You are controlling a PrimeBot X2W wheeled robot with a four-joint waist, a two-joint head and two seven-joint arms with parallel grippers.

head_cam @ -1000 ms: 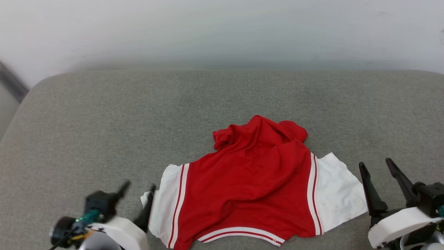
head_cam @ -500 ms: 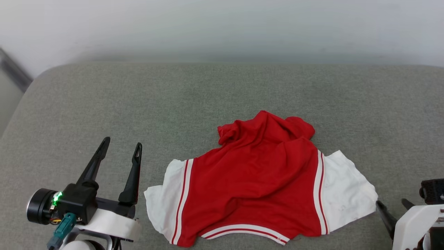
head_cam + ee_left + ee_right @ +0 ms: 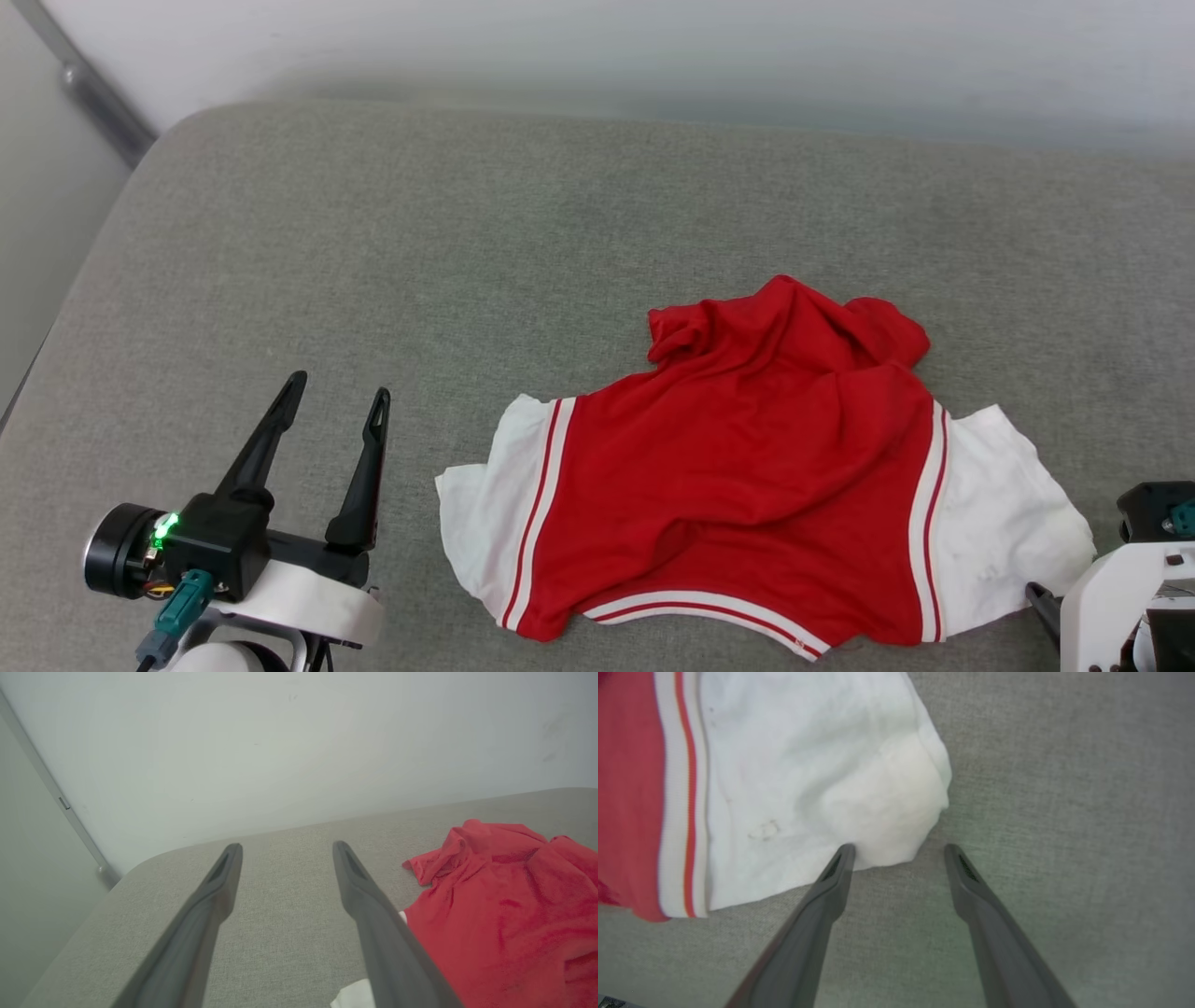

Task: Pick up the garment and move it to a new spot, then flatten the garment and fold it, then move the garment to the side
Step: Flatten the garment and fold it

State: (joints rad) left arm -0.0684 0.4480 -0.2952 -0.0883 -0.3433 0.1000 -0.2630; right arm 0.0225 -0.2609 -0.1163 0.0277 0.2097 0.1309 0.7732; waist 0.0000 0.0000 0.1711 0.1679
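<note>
Red garment (image 3: 747,476) w/ white sleeves & striped trim lies rumpled on a grey cushion (image 3: 373,261), centre-right in my head view, its far end bunched up. My L claw (image 3: 339,387) hovers high at my left, fingers spread wide, holding nothing, near the closest white sleeve but apart from it. My R claw (image 3: 900,848) is also wide & empty. One fingertip is at the other sleeve's edge; can't tell if it touches.
</note>
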